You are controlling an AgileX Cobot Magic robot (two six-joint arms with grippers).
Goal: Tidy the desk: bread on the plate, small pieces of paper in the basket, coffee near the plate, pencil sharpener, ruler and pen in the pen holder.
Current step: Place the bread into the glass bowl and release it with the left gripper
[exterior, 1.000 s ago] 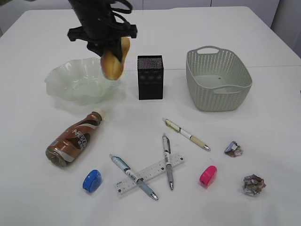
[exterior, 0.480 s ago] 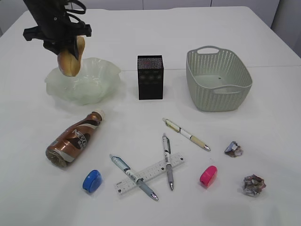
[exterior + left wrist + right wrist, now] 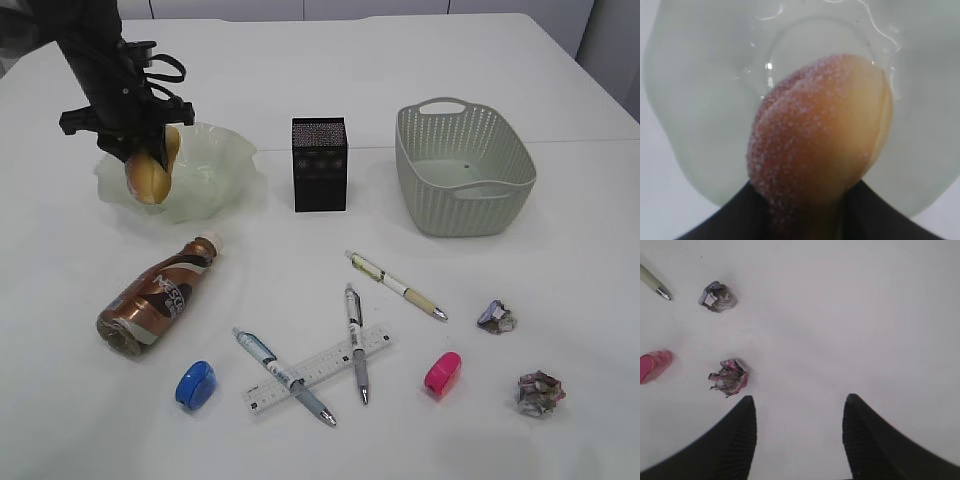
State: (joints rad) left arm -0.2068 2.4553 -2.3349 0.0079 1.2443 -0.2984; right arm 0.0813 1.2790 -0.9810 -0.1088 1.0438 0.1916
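My left gripper is shut on a golden bread roll and holds it over the wavy pale-green glass plate. In the left wrist view the sugared bread hangs right above the plate. A brown coffee bottle lies on its side. Three pens, a white ruler, a blue sharpener and a pink sharpener lie at the front. The black pen holder stands at centre. Two paper balls lie at right. My right gripper is open over bare table.
The grey-green basket stands at the back right. In the right wrist view two paper balls, the pink sharpener and a pen tip lie to the left of the jaws.
My left gripper has carried the bread leftward from near the pen holder and down toward the plate's left side. Everything else has stayed put.
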